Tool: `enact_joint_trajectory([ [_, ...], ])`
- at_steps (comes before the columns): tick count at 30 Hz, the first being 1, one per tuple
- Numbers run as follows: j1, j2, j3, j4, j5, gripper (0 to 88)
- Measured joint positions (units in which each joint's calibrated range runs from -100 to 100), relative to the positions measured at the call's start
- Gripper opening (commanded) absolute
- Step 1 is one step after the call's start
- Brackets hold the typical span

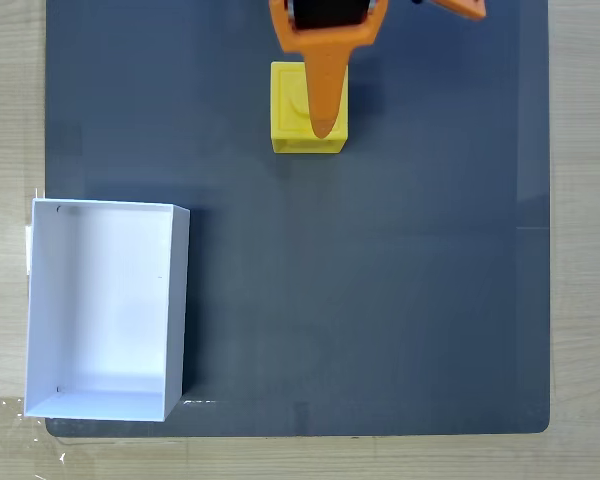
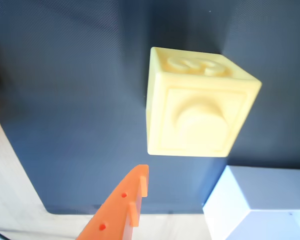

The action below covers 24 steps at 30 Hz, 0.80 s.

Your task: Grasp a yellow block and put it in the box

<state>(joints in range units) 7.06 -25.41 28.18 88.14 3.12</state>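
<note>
In the fixed view the yellow block (image 1: 292, 108) sits on the dark mat (image 1: 380, 300) near its top edge, well apart from the white box (image 1: 176, 310) at lower left; an orange finger of the gripper (image 1: 322, 118) overlaps the block; whether the fingers are released or clenched cannot be told; the wrist view shows the block (image 2: 197, 112) beside a box corner (image 2: 260, 205).

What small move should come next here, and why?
Probably lower the tool around the yellow block. In the fixed view an orange finger lies over the block on the dark mat; the wrist view shows it ungrasped. The box stands empty.
</note>
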Motion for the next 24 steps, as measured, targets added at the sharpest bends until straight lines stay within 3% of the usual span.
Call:
enact_joint_trajectory([
  [11,0.9,14.2,-0.5,-0.6,-0.2,36.3],
  [24,0.4,23.2,-0.7,-8.7,-0.4,35.5],
])
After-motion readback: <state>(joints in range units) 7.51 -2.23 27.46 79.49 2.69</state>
